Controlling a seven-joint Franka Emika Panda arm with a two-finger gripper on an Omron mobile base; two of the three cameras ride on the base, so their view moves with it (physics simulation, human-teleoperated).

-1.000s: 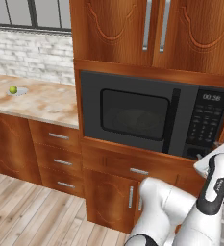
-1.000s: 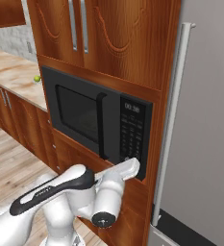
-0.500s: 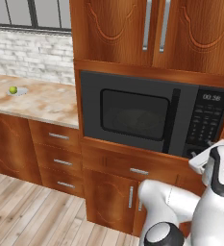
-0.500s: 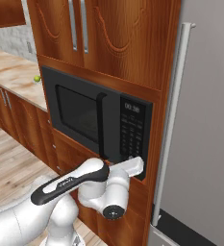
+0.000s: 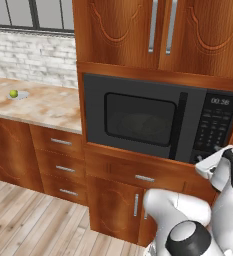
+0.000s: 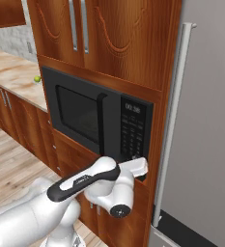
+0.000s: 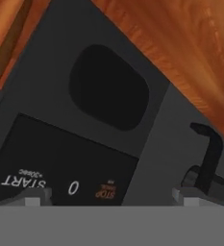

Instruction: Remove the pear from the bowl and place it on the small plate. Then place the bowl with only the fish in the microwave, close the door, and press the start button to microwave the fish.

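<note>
The tall grey refrigerator stands just to the right of the large black built-in microwave, with a narrow strip of brown wood between them. Brown wooden cabinet doors with long metal handles sit directly above the microwave, and a brown drawer front and lower cabinets sit directly beneath it. The wide black microwave door with its dark window is shut flush against the front, so only a faint dish-like shape inside can be made out. To the left of the microwave runs the mottled beige stone counter, backed by a pale brick wall — and well away from the microwave, near that wall, the small round yellow-green pear rests on the small flat grey-white plate; the same pear shows as a green dot at the counter's far end. The white arm reaches up to the microwave's right-hand control panel, and the tool sits at the bottom right corner of that panel, up against its lowest row of buttons. In the hand view the panel is seen very close and rolled over, with the START button, a 0 key and an orange STOP label readable just above the tool's two tips — the tips stand wide apart at the view's lower corners, pinching nothing.
</note>
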